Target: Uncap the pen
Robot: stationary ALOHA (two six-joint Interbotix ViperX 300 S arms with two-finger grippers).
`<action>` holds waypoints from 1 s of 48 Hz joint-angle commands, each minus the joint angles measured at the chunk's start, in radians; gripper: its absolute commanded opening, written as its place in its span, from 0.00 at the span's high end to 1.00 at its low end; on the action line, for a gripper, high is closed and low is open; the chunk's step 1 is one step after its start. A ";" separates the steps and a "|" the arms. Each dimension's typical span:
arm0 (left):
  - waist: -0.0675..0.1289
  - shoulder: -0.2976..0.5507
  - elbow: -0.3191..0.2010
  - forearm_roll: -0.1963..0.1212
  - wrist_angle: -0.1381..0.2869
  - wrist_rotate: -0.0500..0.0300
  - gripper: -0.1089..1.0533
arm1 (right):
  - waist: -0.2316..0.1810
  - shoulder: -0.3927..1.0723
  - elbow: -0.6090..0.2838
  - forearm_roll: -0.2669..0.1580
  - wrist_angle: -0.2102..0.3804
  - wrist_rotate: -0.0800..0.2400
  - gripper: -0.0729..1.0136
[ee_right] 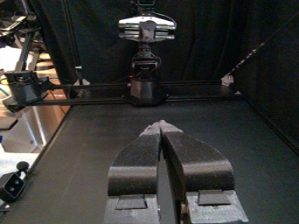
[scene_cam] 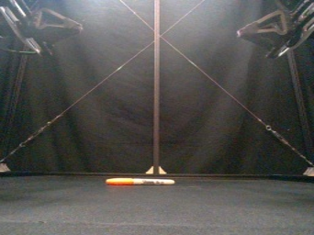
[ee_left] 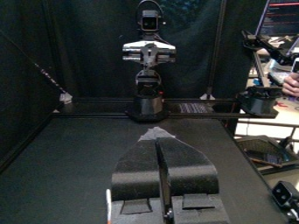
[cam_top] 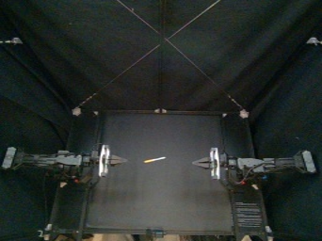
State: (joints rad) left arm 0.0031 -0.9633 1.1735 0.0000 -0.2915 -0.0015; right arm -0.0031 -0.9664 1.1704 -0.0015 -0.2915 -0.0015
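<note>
Looking across the table [scene_cam: 73, 209] from its front edge, I've got bare black surface nearest me, and then the pen [scene_cam: 140, 181] lying flat on its side around mid-table. It's all in one piece. Its orange end [scene_cam: 119, 181] is toward the left arm's side and its white barrel [scene_cam: 154, 181] toward the right arm's side. From overhead it sits at the table's centre, slightly skewed, with one end toward 8 o'clock and the other toward 2 o'clock.

Moving outward, the left gripper [cam_top: 120, 163] is at 9 o'clock from the pen and the right gripper [cam_top: 199, 163] at 3 o'clock. Both are well apart from the pen, tips aimed inward at each other. On my left wrist feed the jaws are pressed together into one narrow wedge with nothing between them. The right wrist feed shows the same, jaws together and empty. Neither tool is touching the pen.

Farther off, each wrist feed shows the opposite arm facing it from the table's other side. Beyond everything hangs the back curtain [cam_top: 161, 56], black, at 12 o'clock.
</note>
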 commanded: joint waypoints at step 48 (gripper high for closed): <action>-0.005 0.261 -0.002 -0.008 0.043 0.0061 0.82 | -0.245 1.003 -0.655 -0.222 0.611 -0.012 0.38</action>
State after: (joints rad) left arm -0.0061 -0.7041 1.1904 -0.0092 -0.2546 0.0031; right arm -0.2500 0.0107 0.5798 -0.2224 0.2976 -0.0107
